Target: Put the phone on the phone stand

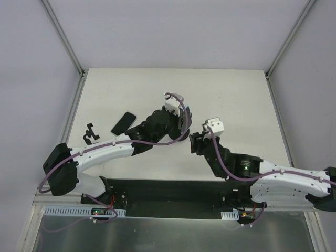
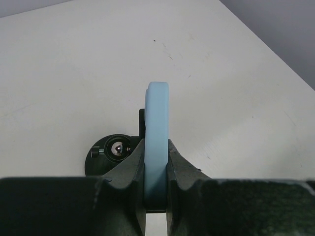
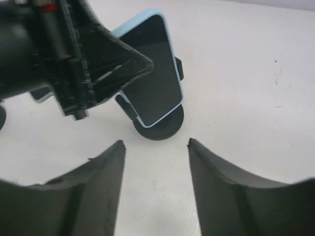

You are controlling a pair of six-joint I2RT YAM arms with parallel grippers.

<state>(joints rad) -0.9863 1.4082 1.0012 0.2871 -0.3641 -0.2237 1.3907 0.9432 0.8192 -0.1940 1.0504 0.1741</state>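
Left of centre in the top view, we see the phone point(image 1: 123, 123) lying flat on the table point(image 1: 226, 94), dark face up, set diagonally, nothing gripping it. Just lower left of it sits the stand point(image 1: 90, 134), small and black, apart from the phone and both grippers; its pose we can't make out at this res. Near frame centre the left gripper point(image 2: 156, 147) is clenched on a blue phone point(image 2: 157, 105): in the L wrist view its fingers point(image 2: 130, 167) press both sides of the case, seen edge-on and upright, mid-frame. Lower left of that edge shows the round base of a 2nd stand point(image 2: 106, 155), w/ a shiny ball at its middle. In the R wrist view the blue phone leans over that base at upper centre, screen toward the cam; whether it's seated in the cradle we can't tell. The right gripper point(image 3: 156, 143) is released: jaws apart at the bottom of the frame, bare table between them, tips near the 2nd stand's base but not touching. Top view puts it just right of the left gripper.
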